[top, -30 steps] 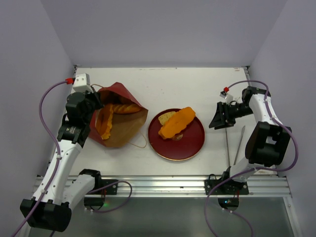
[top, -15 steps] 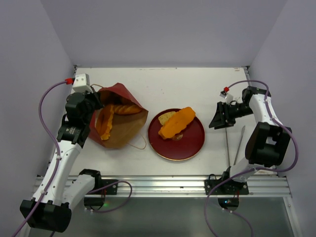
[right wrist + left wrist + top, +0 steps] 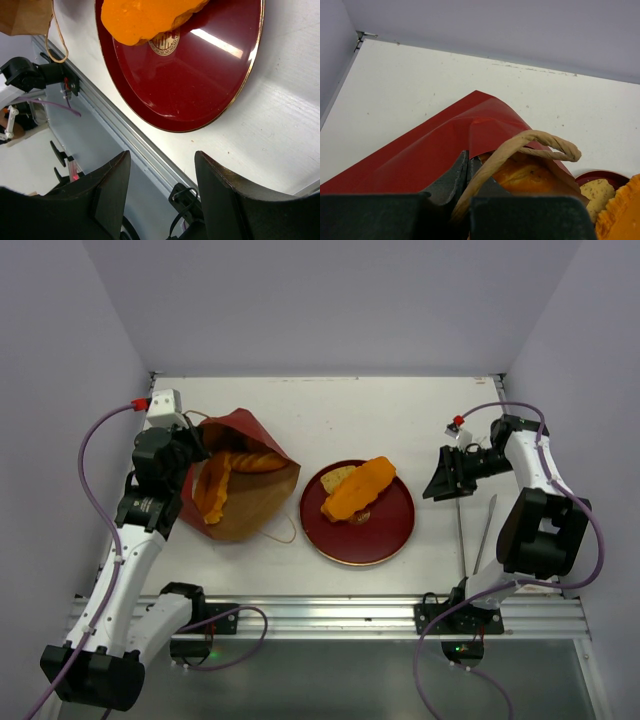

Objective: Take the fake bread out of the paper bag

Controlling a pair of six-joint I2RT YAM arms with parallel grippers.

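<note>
The bag (image 3: 240, 475) is seen lying on its side at the left of the tabletop (image 3: 330, 405), red outside and brown kraft inside, with its mouth turned toward the plate (image 3: 385, 535). Two orange-golden loaves (image 3: 212, 490) of bread are seen inside it, one along the left wall and one across the back. The bag's rim is pinched by the left hand (image 3: 468, 165), jaws pressed tight together, and the twisted cord handle (image 3: 540, 142) is looped just above the fingers. On the red, gold-rimmed plate a long orange loaf (image 3: 360, 490) is laid, and a pale speckled slice (image 3: 340, 478) is tucked against its far-left side. The right hand (image 3: 436, 485) is held partly open to the right of the plate, with nothing between its jaws. A round gold emblem (image 3: 162, 42) is printed at the plate's centre, partly covered by the loaf. Its lettering cannot be read.
</note>
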